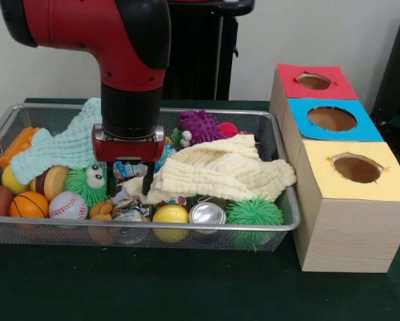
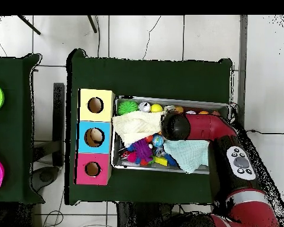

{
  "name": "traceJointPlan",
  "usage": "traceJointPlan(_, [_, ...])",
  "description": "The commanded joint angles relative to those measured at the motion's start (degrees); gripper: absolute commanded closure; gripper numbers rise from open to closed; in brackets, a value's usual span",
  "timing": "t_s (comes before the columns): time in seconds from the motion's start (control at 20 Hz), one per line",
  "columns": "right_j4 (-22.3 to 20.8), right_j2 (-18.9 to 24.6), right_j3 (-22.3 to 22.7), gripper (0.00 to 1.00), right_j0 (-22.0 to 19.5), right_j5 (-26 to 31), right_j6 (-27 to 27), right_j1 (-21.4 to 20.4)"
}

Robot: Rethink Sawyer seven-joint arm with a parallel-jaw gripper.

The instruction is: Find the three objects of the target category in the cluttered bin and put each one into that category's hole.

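Observation:
The bin [image 1: 186, 227] is a silver wire-mesh basket full of clutter. It also shows in the overhead view [image 2: 168, 99]. My gripper [image 1: 130, 184] is down inside it, left of centre, right beside the left end of a cream cloth [image 1: 220, 170]. Its fingers [image 1: 112, 184] stand apart, on either side of a crumpled colourful packet [image 1: 128, 170], with nothing gripped. In the overhead view the arm [image 2: 191, 125] hides the gripper. Three wooden boxes with holes stand beside the bin, topped red [image 1: 314, 81], blue [image 1: 332, 119] and yellow [image 1: 356, 167].
In the bin lie a mint cloth [image 1: 66, 144], a purple spiky toy [image 1: 201, 126], a green furry ball with eyes [image 1: 87, 180], a baseball [image 1: 67, 205], a small basketball [image 1: 28, 204], a yellow ball [image 1: 170, 214], a silver can [image 1: 207, 214] and a green spiky ball [image 1: 253, 212].

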Motion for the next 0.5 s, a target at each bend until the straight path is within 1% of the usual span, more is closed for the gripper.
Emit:
traceJointPlan(0.05, [0.2,0.7,-0.6,0.00,-0.8,1.4,2.9,0.6])
traceJointPlan(0.3, [0.4,1.8,-1.4,0.00,-3.0,3.1,0.0,0.2])
traceJointPlan(0.5, [0.3,1.9,-2.2,0.00,-3.1,3.4,-0.1,0.6])
